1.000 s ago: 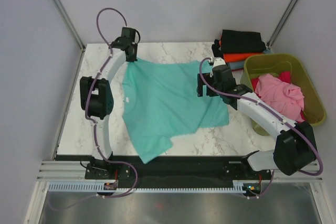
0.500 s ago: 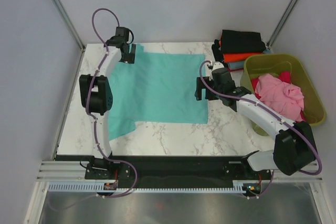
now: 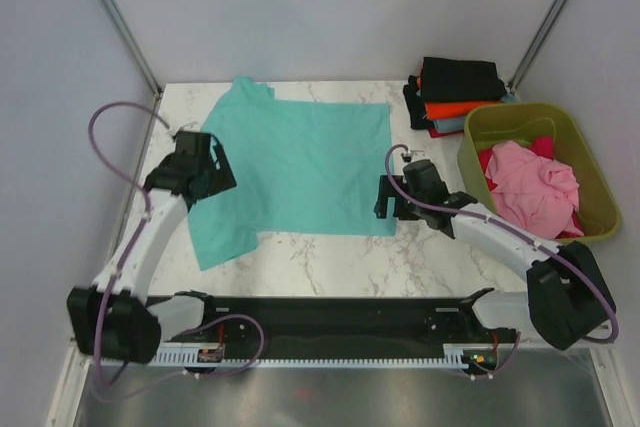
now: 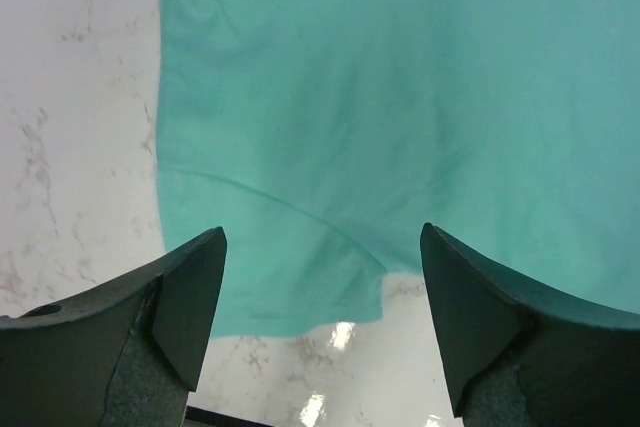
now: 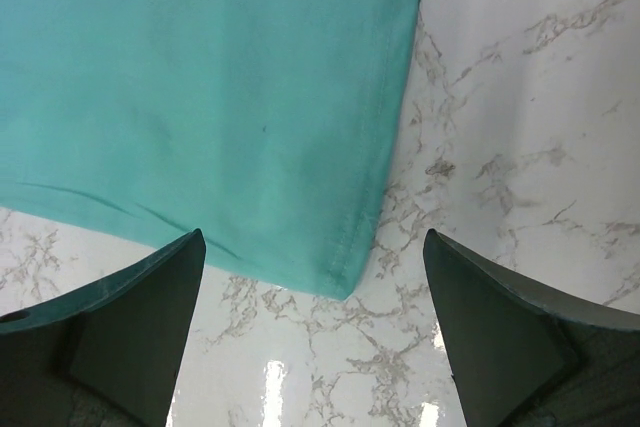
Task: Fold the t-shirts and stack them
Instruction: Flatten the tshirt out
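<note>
Left of the green tub (image 3: 596, 179), the teal t-shirt (image 3: 300, 162) now lies spread flat. The left gripper (image 4: 320, 247) and right gripper (image 5: 310, 247) have let go (jaws wide), so folding can probably start.

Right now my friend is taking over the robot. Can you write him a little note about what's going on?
The left end effector is open and empty, above the left sleeve of the teal t-shirt.
The right end effector is open and empty, above that shirt's near right corner.
The teal t-shirt lies flat, unfolded, on the table. The folded stack sits at the far right corner. The pink t-shirt is crumpled in the green tub.
Done: some shirts stacked. Left: fold and stack teal, then pink.
</note>
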